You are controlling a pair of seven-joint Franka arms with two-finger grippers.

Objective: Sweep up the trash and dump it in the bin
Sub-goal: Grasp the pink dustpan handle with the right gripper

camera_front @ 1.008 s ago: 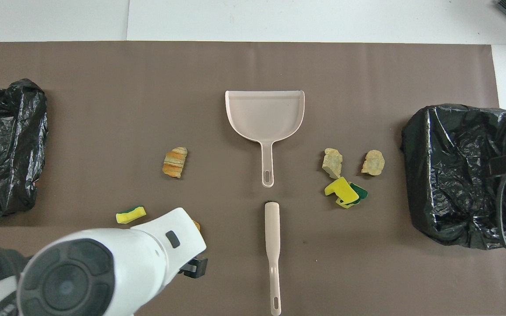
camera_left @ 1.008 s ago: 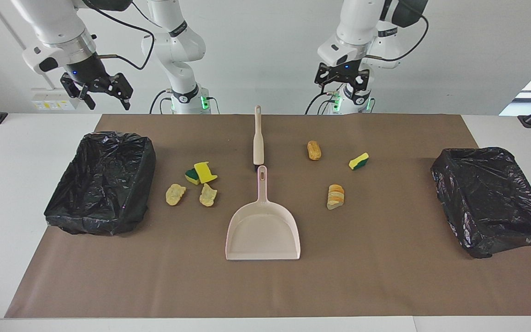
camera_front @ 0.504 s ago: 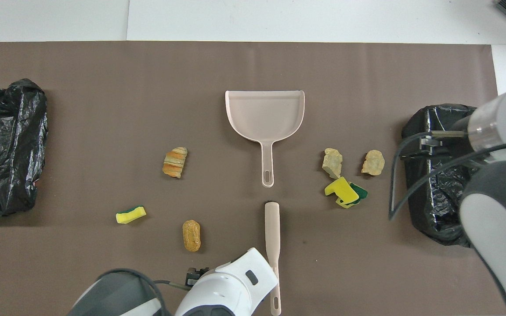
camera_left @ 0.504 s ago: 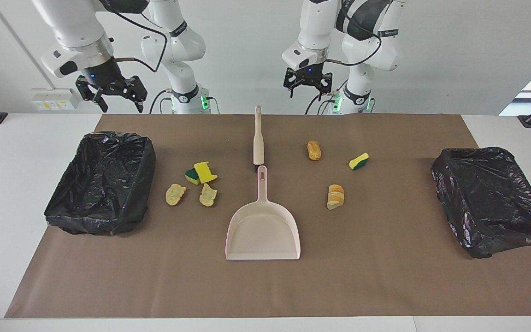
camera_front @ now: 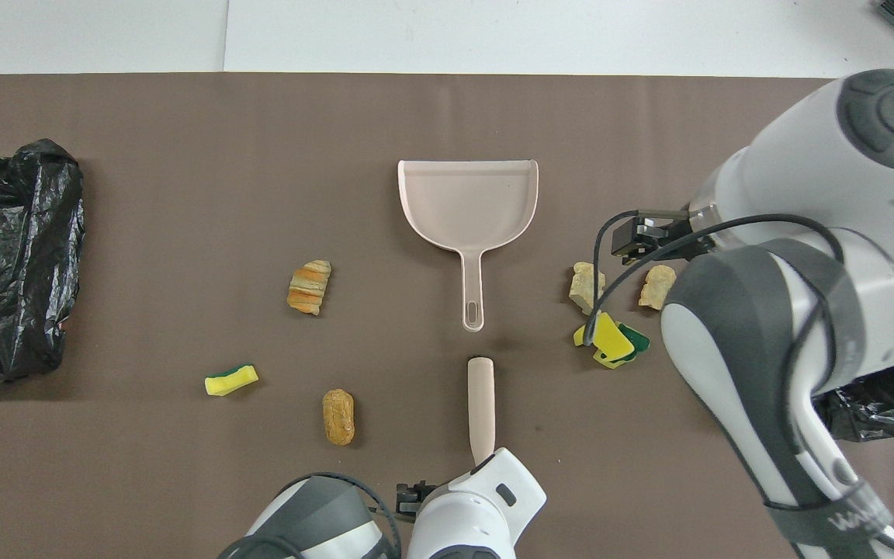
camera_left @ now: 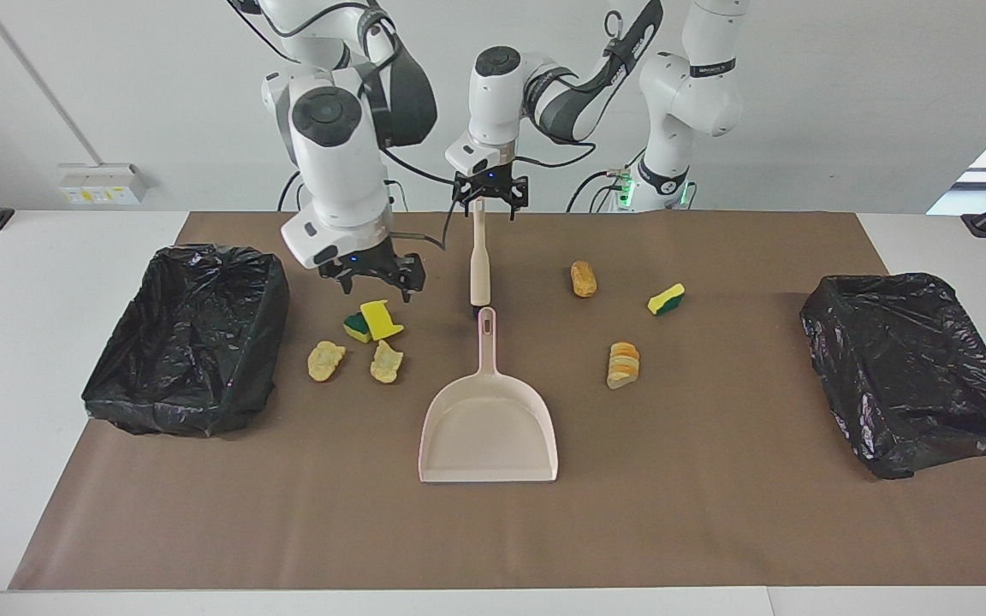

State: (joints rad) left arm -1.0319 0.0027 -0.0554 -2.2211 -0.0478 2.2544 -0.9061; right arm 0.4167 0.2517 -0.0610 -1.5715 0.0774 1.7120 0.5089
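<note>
The left gripper [camera_left: 488,201] hangs over the loop end of the brush [camera_left: 479,257], at the mat's [camera_left: 715,513] edge nearest the robots, jaws apart and gripping nothing. The right gripper [camera_left: 371,278] is open and empty too, over the pair of bread chunks [camera_left: 373,321].

The brush lies in line with the dustpan [camera_left: 488,428], its head just short of the pan's handle, both mid-mat. Trash lies unswept in two groups: two sponge pieces and two bread chunks [camera_left: 356,361] toward the right arm's end, near that bin [camera_left: 189,338]; a bread roll [camera_left: 583,278], one sponge piece [camera_left: 667,299] and a striped bread chunk [camera_left: 623,365] toward the left arm's end, well apart from the other bin [camera_left: 917,372].

Judgement: the pick-up step is in hand. Next, the left gripper must descend and close on the brush handle; the right likely takes the dustpan handle.

The overhead view hides most of the left gripper and the brush's loop end beneath the left arm; only the facing view shows both grippers' height and open jaws.
</note>
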